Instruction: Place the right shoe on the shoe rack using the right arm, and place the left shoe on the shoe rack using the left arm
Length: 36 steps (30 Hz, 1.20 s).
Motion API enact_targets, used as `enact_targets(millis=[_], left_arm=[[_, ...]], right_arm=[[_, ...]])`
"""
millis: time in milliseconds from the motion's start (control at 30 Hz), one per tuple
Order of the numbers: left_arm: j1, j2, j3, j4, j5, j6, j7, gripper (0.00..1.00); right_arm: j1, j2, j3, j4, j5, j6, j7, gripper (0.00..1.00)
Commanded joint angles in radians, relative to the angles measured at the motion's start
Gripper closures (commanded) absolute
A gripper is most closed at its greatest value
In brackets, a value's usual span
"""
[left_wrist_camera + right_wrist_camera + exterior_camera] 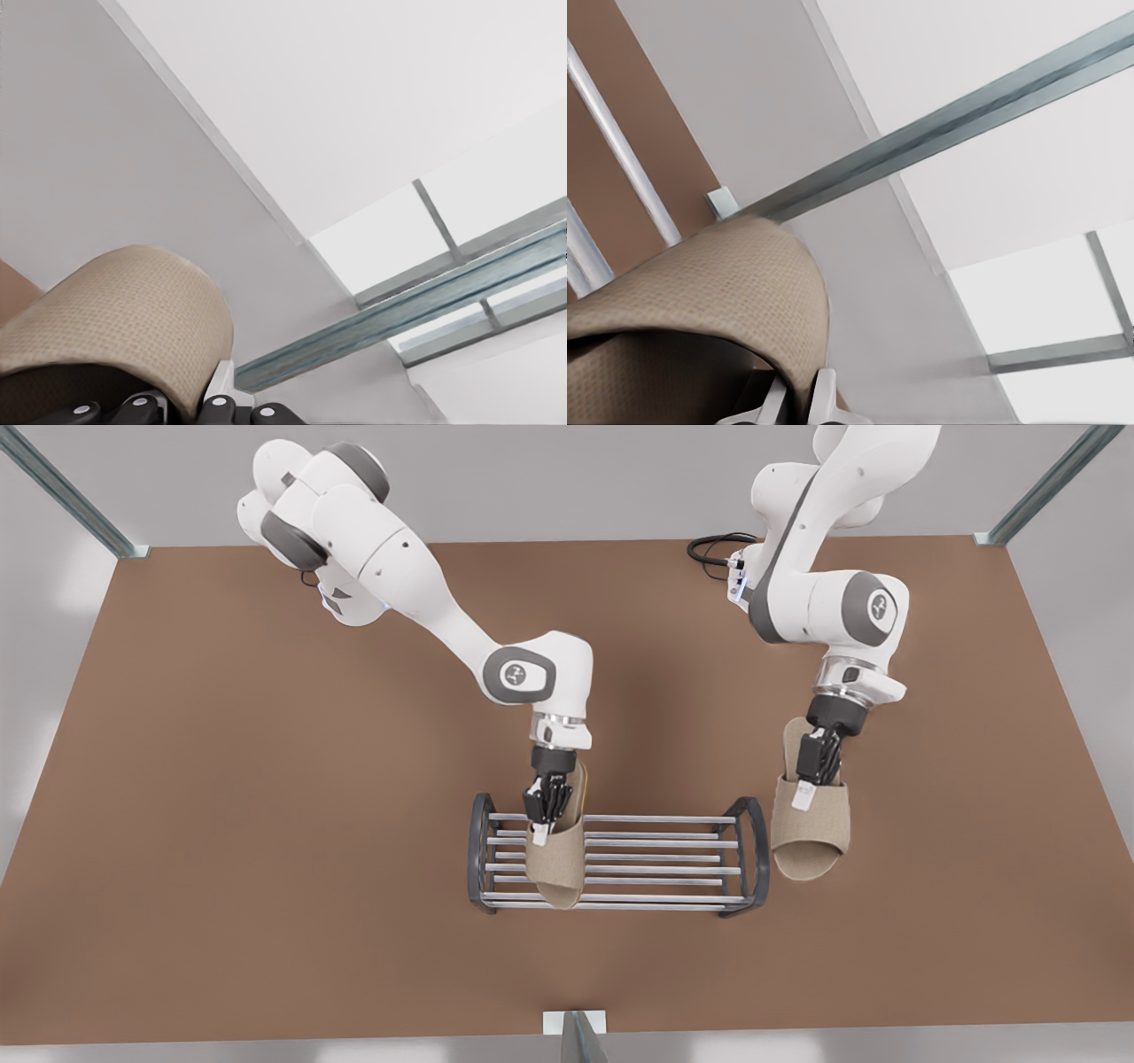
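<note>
1. The brown table (221, 824) carries everything; a black cable (713, 547) lies coiled at its far edge, well away from the work.
2. The shoe rack (656, 859) stands near the middle of the table. Its arched end frames rise above the silvery bars, and I judge they could snag a shoe that comes in from the side.
3. The right shoe (558, 868), a beige woven slipper, hangs toe-down over the rack's end at the front view's left. I cannot tell whether it touches the bars.
4. The left shoe (811, 833), its twin, hangs just beside the rack's other end frame, outside it and over bare table.
5. Both shoes look light, soft and bendable. The strap's edge seems the best hold, though a slipper may swing there.
6. The right gripper (545, 815) pinches the right shoe's strap.
7. The left gripper (813, 779) is clamped likewise on the left shoe's strap.
</note>
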Motion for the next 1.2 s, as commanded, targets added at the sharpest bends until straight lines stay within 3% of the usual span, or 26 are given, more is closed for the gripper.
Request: enact_targets(millis=[0,133,167,200,233,700,900,967,1100,1167], left_arm=[[-0.03,0.007,-0.023,0.025,-0.004,0.163,-0.271,0.79],[-0.056,0.021,-0.027,0.049,-0.007,0.184,-0.334,0.79],[-0.058,0.034,-0.029,0.066,-0.007,0.189,-0.335,0.79],[-0.065,0.042,-0.027,0.071,-0.007,0.189,-0.335,0.79],[-0.065,0.045,-0.027,0.074,-0.007,0.189,-0.337,0.79],[-0.124,0.154,-0.029,0.186,-0.007,0.19,-0.381,0.79],[-0.148,0.228,-0.027,0.23,-0.008,0.187,-0.396,0.79],[-0.159,0.268,-0.027,0.268,-0.01,0.189,-0.398,0.79],[-0.179,0.363,-0.027,0.356,-0.019,0.187,-0.398,0.79],[-0.181,0.416,-0.027,0.394,-0.016,0.187,-0.396,0.79]], right_arm=[[0.007,0.019,-0.004,0.025,-0.008,-0.044,-0.067,0.79],[0.007,0.036,-0.034,0.067,-0.008,-0.037,-0.101,0.79],[0.007,0.036,-0.034,0.068,-0.008,-0.039,-0.094,0.63],[0.007,0.04,-0.036,0.068,-0.007,-0.033,-0.088,0.17],[0.007,0.043,-0.036,0.066,-0.008,-0.033,-0.088,0.0],[0.013,0.056,-0.05,0.054,-0.071,-0.034,-0.078,0.0],[0.025,-0.076,-0.039,-0.13,-0.073,-0.039,-0.001,0.0],[0.015,-0.185,-0.034,-0.239,-0.067,-0.03,0.007,0.0],[-0.106,-0.552,-0.013,-0.488,0.238,0.099,-0.085,0.0],[-0.209,-0.653,-0.017,-0.453,0.704,0.07,-0.448,0.0]])
